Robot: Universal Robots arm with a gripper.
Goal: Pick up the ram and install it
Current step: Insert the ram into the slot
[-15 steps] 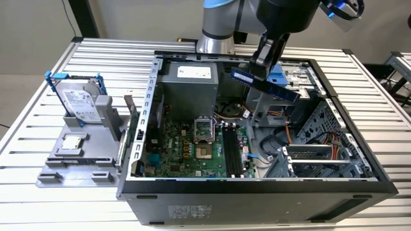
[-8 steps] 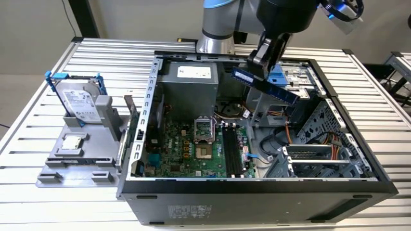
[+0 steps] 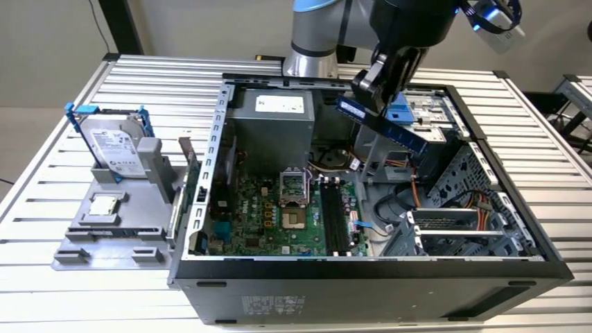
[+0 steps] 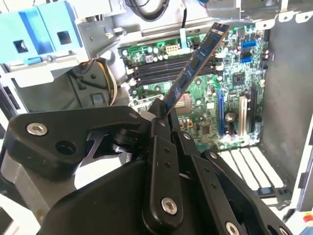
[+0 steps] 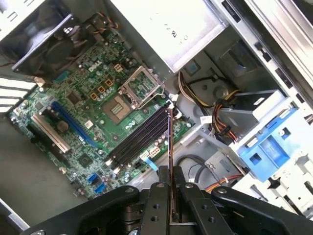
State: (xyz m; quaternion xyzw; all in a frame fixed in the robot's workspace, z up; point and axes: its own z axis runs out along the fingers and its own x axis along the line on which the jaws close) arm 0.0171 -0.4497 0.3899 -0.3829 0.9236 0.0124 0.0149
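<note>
Here the tool [image 3: 368, 96] is clamped near the middle of the ram [image 3: 381, 125], with its fingers [image 4: 157, 147] pressed flat against the two broad faces. In the exterior view the ram hangs tilted in the air above the open computer case [image 3: 370, 269]. One end slants down toward the exterior view's right, well apart from the parts below. In the first wrist view the ram shows edge-on as a thin dark line, at a clear angle to the black memory slots [image 5: 139, 139] on the green motherboard [image 5: 78, 112], and it touches none of them.

The ram looks light and stiff, yet thin and likely brittle, so it would probably tolerate little twisting or sideways force. Its faces carry small chips, so a firm but gentle hold seems right. Gripping near the middle, as now, leaves the long edges free, though it probably gives the ends some leverage to swing. Which long edge carries the contacts, I cannot tell.

Off to the side on the bench [image 3: 93, 305], the hard drive [image 3: 116, 146] stands upright in a grey holder, with a small square chip [image 3: 104, 205] lying flat in front of it.
</note>
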